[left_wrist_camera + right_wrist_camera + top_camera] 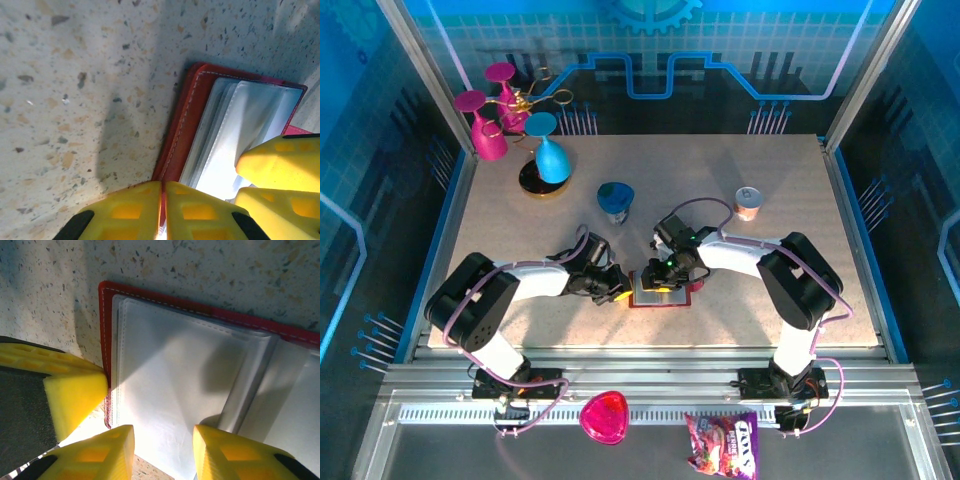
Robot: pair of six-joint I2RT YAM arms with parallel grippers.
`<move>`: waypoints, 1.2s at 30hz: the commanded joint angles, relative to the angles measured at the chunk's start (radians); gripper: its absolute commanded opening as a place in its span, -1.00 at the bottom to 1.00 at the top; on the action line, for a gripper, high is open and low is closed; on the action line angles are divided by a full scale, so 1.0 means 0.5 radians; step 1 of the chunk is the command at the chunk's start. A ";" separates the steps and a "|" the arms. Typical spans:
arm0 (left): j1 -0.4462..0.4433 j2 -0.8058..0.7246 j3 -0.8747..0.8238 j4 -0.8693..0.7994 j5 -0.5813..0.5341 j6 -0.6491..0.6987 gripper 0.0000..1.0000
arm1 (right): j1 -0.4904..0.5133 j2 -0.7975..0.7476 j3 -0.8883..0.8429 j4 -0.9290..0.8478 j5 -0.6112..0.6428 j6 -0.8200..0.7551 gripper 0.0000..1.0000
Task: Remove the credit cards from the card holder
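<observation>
At the worktop's (800, 180) near middle the card holder (661, 296) lies open, left end effector (161, 212) clenched on its red edge, right end effector (163, 450) released over the pockets (170, 370), likely needing a credit card's edge next.

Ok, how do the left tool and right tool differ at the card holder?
The left tool is pinched shut on the card holder at its red edge; the right tool has its fingers apart. The left tool sits at the cover's rim; the right tool is over the pale inner pockets. Both have yellow fingers.
</observation>
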 commanded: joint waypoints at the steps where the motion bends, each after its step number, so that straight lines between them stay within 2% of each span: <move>1: -0.018 0.051 -0.013 -0.032 0.009 0.026 -0.79 | -0.007 -0.034 -0.012 -0.037 0.036 0.028 -0.28; 24: -0.018 0.067 0.062 -0.102 0.002 0.051 -0.78 | -0.087 -0.089 -0.103 0.030 -0.023 0.027 -0.29; 36: -0.017 0.099 0.056 -0.076 0.016 0.059 -0.79 | -0.085 -0.086 -0.125 0.234 -0.211 0.138 -0.32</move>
